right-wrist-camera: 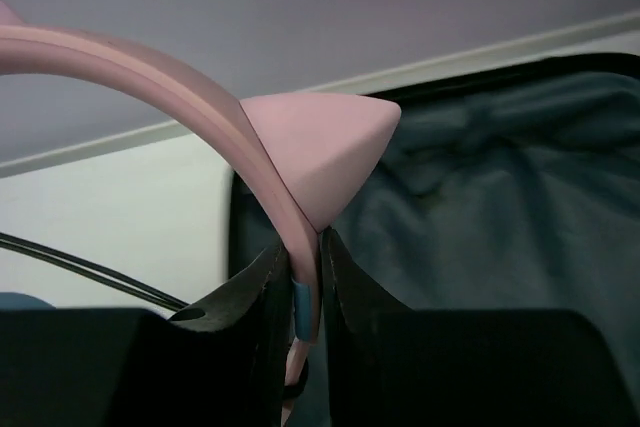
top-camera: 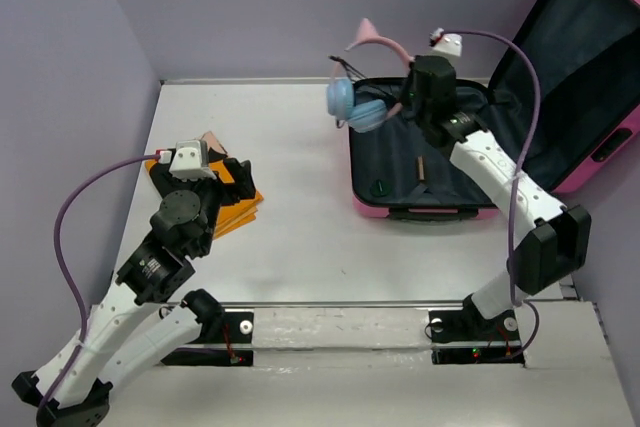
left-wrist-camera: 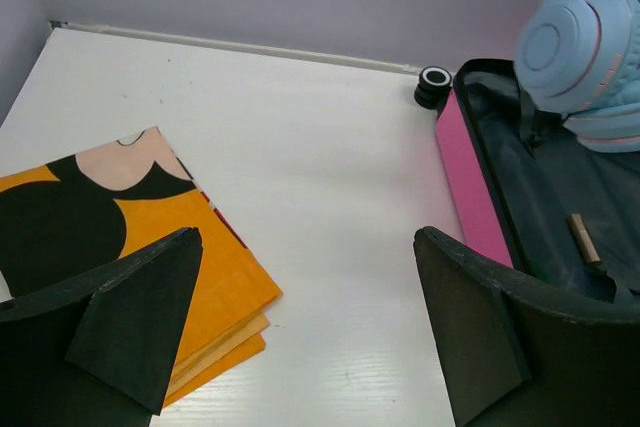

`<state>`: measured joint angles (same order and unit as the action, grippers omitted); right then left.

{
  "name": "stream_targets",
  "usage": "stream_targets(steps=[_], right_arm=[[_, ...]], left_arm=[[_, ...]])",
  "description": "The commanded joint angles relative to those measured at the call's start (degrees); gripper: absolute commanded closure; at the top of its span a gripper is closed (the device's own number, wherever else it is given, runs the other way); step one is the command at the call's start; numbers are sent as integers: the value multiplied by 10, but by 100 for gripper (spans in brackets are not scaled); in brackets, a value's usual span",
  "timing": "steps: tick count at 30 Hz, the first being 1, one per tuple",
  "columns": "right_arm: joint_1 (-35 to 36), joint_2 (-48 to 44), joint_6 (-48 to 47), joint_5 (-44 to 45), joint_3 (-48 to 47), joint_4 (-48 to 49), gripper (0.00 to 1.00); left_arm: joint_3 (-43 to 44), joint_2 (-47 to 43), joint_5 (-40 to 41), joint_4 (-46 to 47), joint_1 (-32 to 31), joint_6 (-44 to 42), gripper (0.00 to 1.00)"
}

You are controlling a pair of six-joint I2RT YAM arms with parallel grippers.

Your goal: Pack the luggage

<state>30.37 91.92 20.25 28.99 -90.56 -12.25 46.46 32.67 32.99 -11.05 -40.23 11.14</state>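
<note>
The luggage [top-camera: 362,206], a hot-pink suitcase, lies open at the right with its dark lining up and its lid [top-camera: 590,57] leaning back. Blue headphones [top-camera: 352,105] with a pink cat-ear headband [right-wrist-camera: 150,62] hang over the case's far left corner. My right gripper [right-wrist-camera: 303,247] is shut on that headband just below one pink ear [right-wrist-camera: 320,147]. In the left wrist view the earcups [left-wrist-camera: 580,47] hover above the case's lining beside its pink wall [left-wrist-camera: 470,187]. My left gripper [left-wrist-camera: 307,237] stands wide open over the table, holding nothing, beside a folded orange-and-black cloth [left-wrist-camera: 110,217].
A small brown stick [top-camera: 421,168] lies on the lining inside the case. A black wheel [left-wrist-camera: 434,82] sticks out at the case's far corner. The folded cloth [top-camera: 240,209] lies at the left of the table. Purple walls close in the back and sides.
</note>
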Motion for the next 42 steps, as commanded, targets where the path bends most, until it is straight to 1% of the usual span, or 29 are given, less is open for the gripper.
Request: stream_targets(steps=[1, 5, 6, 7, 8, 9, 10, 11, 13, 15, 17, 19, 20, 22, 23, 24, 26, 27, 30, 31, 34, 35, 38, 39, 41, 42], right_arm=[[-110, -22, -22, 14, 129, 19, 93], [-161, -26, -29, 3, 183, 19, 93], [-189, -24, -27, -19, 189, 18, 93], [-202, -24, -22, -35, 195, 18, 90], [-210, -24, -24, -58, 194, 15, 69], [-211, -24, -29, -61, 190, 10, 59], [-211, -23, -35, -72, 170, -8, 34], [-211, -26, -36, -91, 162, -13, 27], [-211, -52, -29, -128, 152, -15, 21], [-202, -76, -17, -183, 152, -12, 20], [-155, -107, -10, -197, 159, -1, 18], [-104, -120, -7, -201, 166, 13, 19], [-45, -124, -2, -207, 176, 31, 22], [17, -113, 14, -215, 184, 51, 27], [48, -102, 19, -216, 187, 74, 27], [101, -68, 24, -216, 182, 82, 27], [148, -20, 34, -214, 163, 94, 24], [188, 31, 32, -217, 132, 97, 23], [238, 114, 23, -233, 70, 96, 21], [264, 167, 16, -241, 25, 96, 21], [291, 249, -22, -292, -60, 78, 21], [307, 304, -48, -311, -126, 52, 21], [332, 383, -95, -322, -223, 6, 21], [345, 434, -121, -328, -291, -31, 21], [350, 479, -138, -323, -347, -61, 21], [357, 516, -151, -320, -393, -84, 21]], left_arm=[[-1, 18, 3, 16, 16, 6, 1], [-2, 28, -4, 17, 33, 6, 1], [-2, 31, -4, 16, 36, 7, 1], [-2, 34, -2, 16, 38, 7, 1], [-2, 35, 1, 15, 38, 7, 1], [-2, 37, 3, 15, 39, 7, 1], [-2, 42, 6, 14, 40, 6, 1], [-2, 44, 7, 13, 40, 7, 1], [-1, 49, 8, 13, 45, 7, 1], [0, 53, 4, 12, 57, 9, 1], [1, 53, -4, 13, 71, 10, 1], [2, 51, -5, 13, 81, 13, 1], [3, 47, -5, 14, 86, 13, 1], [1, 41, -2, 16, 100, 16, 1], [1, 39, 4, 16, 103, 18, 1], [0, 33, 9, 15, 109, 19, 1], [1, 21, 25, 14, 111, 21, 1], [0, 16, 31, 13, 113, 22, 1], [-1, -12, 56, 16, 118, 26, 1], [-4, -20, 59, 17, 122, 26, 1], [-7, -51, 75, 23, 126, 26, 1], [-9, -58, 78, 26, 127, 25, 1], [-9, -64, 75, 26, 127, 24, 1], [-8, -60, 71, 26, 128, 23, 1], [-8, -56, 65, 25, 129, 24, 1], [-8, -52, 58, 26, 131, 24, 1]])
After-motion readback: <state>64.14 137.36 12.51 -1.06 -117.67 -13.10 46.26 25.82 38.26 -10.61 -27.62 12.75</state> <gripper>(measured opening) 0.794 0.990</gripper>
